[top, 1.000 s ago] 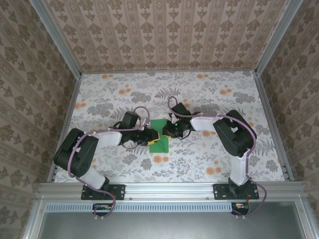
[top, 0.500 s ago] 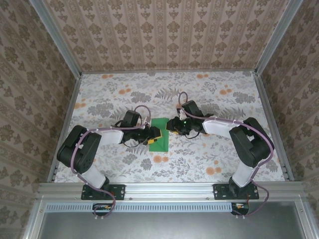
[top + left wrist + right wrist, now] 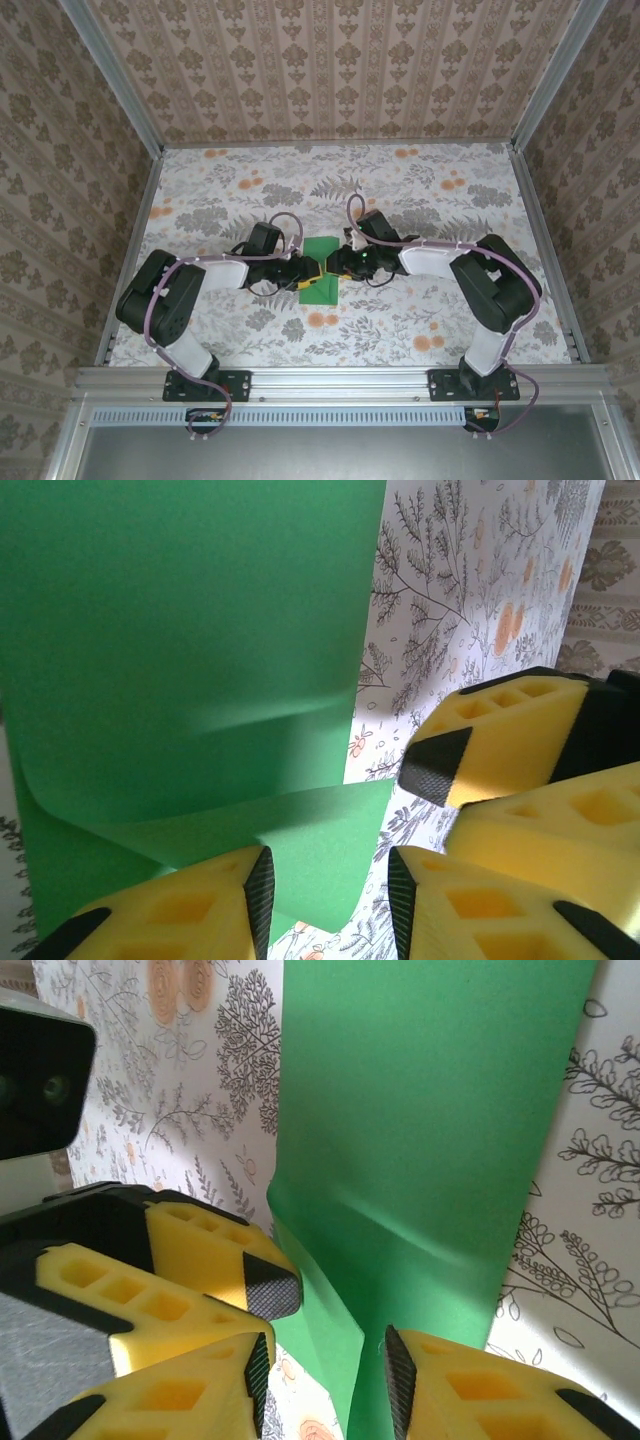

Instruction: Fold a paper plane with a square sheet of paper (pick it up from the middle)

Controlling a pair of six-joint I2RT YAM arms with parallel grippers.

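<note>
The square sheet of paper (image 3: 320,250) is bright green and lies mid-table as a narrow folded rectangle between both grippers. My left gripper (image 3: 308,272) comes in from the left and my right gripper (image 3: 334,266) from the right, almost touching over the paper's middle. In the left wrist view a loose flap of the paper (image 3: 180,630) curls up between the open jaws of the left gripper (image 3: 328,900). In the right wrist view a raised edge of the paper (image 3: 430,1090) stands in the gap of the open right gripper (image 3: 328,1385). Neither pair of pads presses the paper.
The flowered table (image 3: 420,190) is walled on three sides by patterned panels, with a metal rail (image 3: 340,380) at the near edge. The right gripper's yellow fingers (image 3: 510,730) crowd the left wrist view; the left gripper's fingers (image 3: 190,1255) crowd the right.
The right gripper pulled away to the right, then came back to the paper's middle with wider jaws. The left gripper stayed at the paper; its jaws widened and narrowed again.
</note>
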